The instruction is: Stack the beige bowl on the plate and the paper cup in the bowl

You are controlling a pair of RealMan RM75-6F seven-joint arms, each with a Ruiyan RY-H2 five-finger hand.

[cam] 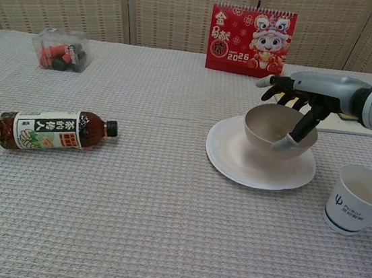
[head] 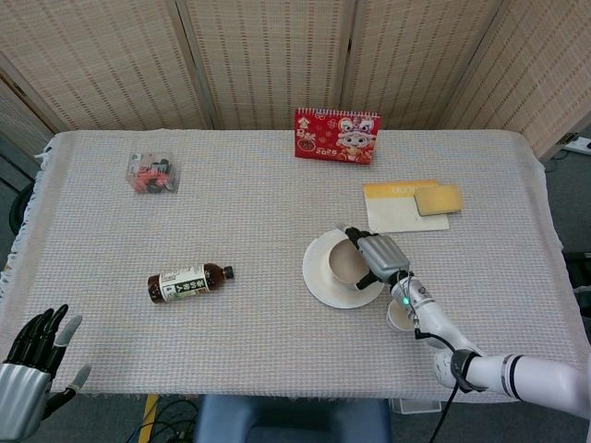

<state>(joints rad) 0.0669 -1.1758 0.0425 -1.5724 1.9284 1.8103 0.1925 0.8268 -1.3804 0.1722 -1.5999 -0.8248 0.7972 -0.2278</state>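
The beige bowl [cam: 274, 128] is upright on the back right part of the white plate [cam: 237, 164], and whether its base rests fully there I cannot tell. My right hand [cam: 300, 103] holds the bowl by its far right rim, with fingers over the edge and the thumb outside. From the head view the bowl [head: 348, 263], the plate [head: 322, 282] and my right hand [head: 380, 253] lie right of centre. The paper cup [cam: 358, 199] stands upright to the right of the plate, apart from it; in the head view my forearm partly hides the cup [head: 399, 317]. My left hand [head: 33, 365] hangs open off the front left corner.
A tea bottle [cam: 53, 129] lies on its side at the left. A red calendar [cam: 252, 41] stands at the back, and a clear packet of small items [cam: 61, 50] sits at the back left. A white-and-yellow pad [head: 411, 204] with a yellow block lies behind the plate.
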